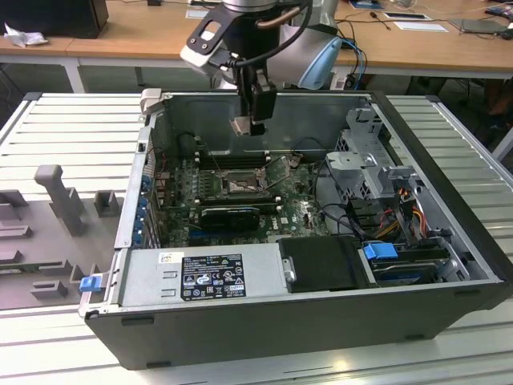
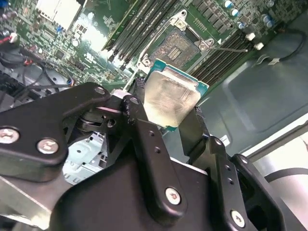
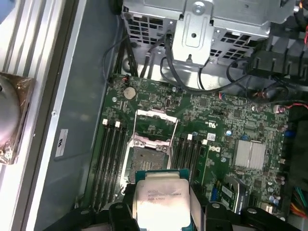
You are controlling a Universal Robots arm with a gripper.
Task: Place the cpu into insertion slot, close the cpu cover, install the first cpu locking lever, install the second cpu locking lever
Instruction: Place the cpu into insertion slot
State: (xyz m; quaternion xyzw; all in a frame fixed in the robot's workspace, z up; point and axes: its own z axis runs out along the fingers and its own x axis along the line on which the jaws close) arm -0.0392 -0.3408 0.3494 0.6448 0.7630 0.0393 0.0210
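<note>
- gripper (image 1: 250,122) jaws pinching the cpu (image 1: 242,126), upper middle of the exterior view
- insertion slot (image 1: 239,185) uncovered below it, centre frame, memory slots (image 1: 228,160) flanking
- cables (image 1: 325,178) toward the exterior view's right

This is a robotics lab or test workshop. A robot arm (image 1: 244,28) hangs over an opened grey computer case (image 1: 304,321), which stands on a slatted aluminium bench (image 1: 72,120) beside grey moulded fixtures (image 1: 60,196). Behind are wooden desks (image 1: 136,36) carrying papers (image 1: 421,24) and cables (image 1: 359,58).
</note>
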